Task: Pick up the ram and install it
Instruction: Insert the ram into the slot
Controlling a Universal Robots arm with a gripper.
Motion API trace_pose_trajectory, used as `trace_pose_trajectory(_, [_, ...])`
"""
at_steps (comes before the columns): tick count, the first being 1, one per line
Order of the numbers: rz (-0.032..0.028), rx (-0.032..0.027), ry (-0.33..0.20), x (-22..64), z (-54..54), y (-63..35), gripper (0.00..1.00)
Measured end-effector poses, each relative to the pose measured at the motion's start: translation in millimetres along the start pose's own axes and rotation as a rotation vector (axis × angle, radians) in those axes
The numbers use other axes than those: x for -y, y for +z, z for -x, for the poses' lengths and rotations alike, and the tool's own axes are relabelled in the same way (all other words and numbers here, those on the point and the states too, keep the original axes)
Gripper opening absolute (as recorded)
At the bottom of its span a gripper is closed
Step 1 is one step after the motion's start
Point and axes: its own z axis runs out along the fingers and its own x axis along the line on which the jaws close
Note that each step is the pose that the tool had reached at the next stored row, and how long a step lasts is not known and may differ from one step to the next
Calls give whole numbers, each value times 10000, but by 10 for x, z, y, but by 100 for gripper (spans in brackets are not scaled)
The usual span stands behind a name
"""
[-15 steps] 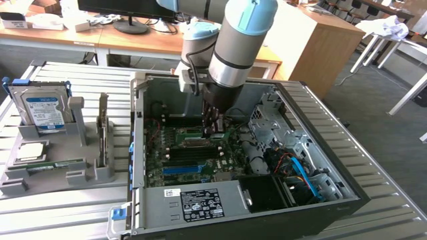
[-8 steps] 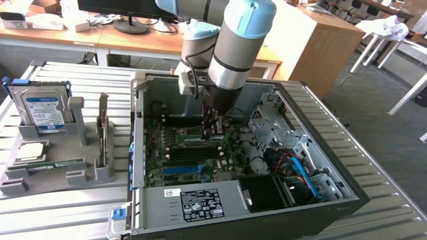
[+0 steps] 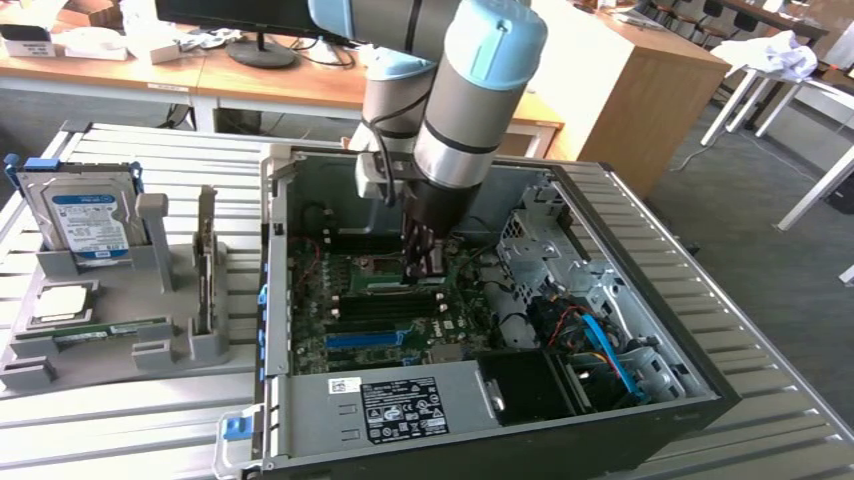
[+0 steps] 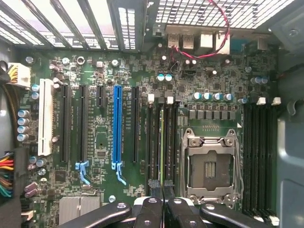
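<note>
The ram (image 4: 163, 142) is held on edge in the jaws above the dark memory slots (image 4: 153, 142) of the green motherboard (image 4: 104, 137), seen in the wrist view as a thin green line running away from the jaws over the black slot rails, just beside the empty processor socket (image 4: 209, 164). The gripper (image 4: 163, 202) holds that stick, its jaws drawn almost together with only the thin edge of the ram between them. In the exterior view the gripper (image 3: 424, 262) reaches down into the open computer case (image 3: 667, 400), low over the middle of the board. On the far side of the socket lies a second bank of memory slots (image 4: 259, 156) with white latches. On the other side of the ram run the expansion slots, among them a long blue slot (image 4: 117, 126) and a white slot (image 4: 45, 116). The case lies on its side on a slatted metal table (image 3: 120, 440), with a labelled power supply (image 3: 387, 405) at its near edge and blue cables (image 3: 601, 345) toward the exterior view's right. At the exterior view's left, well apart from the case, a grey holder (image 3: 120, 350) carries a hard drive (image 3: 91, 222) standing upright, an expansion card (image 3: 204, 262) on edge, and another green stick (image 3: 114, 330) lying low along its front.
</note>
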Motion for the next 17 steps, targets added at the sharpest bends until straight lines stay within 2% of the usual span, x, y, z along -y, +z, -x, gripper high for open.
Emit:
trace_pose_trajectory(4, [-1, 2, 0, 1, -5, 71, 12])
trace_pose_trajectory(8, [-1, 1, 0, -62, -10, 125, 12])
trace_pose_trajectory(17, [-5, 0, 67, -64, -15, 193, 12])
